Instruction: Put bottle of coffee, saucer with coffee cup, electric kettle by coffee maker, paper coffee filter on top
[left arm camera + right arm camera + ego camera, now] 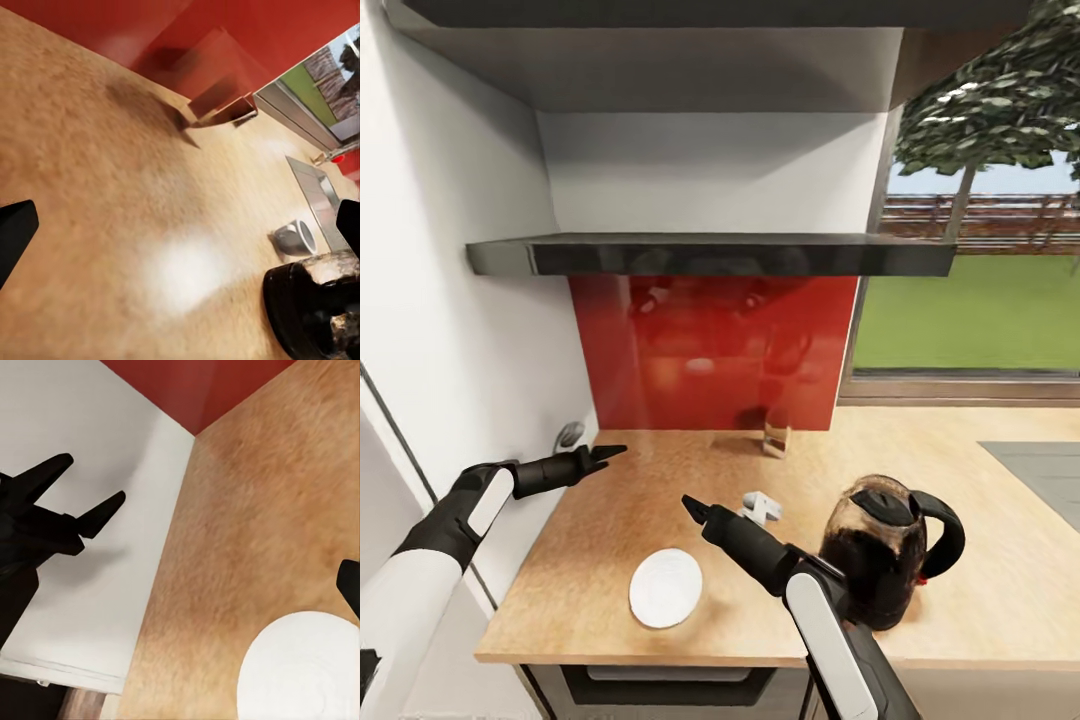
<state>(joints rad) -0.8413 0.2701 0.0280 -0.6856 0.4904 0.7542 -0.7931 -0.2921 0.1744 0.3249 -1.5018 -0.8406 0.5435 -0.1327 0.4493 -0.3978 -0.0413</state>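
Hovering empty with jaws apart, left gripper (612, 452) nears the wall — right gripper (690, 503) beside saucer (665, 588), countertop (610, 520) bare between

We see a wooden bench (620, 500) running from the white wall on the left to the window on the right, with a red backsplash behind it. A white saucer (665, 588) lies flat near its front edge. Just right of that, further back, a small white cup (760, 507) lies on the wood. A dark kettle (890, 560) stands right of the cup, near the front. A small glass bottle (777, 430) stands at the back, close to the backsplash. A grey inset panel (1040, 470) sits at the far right.
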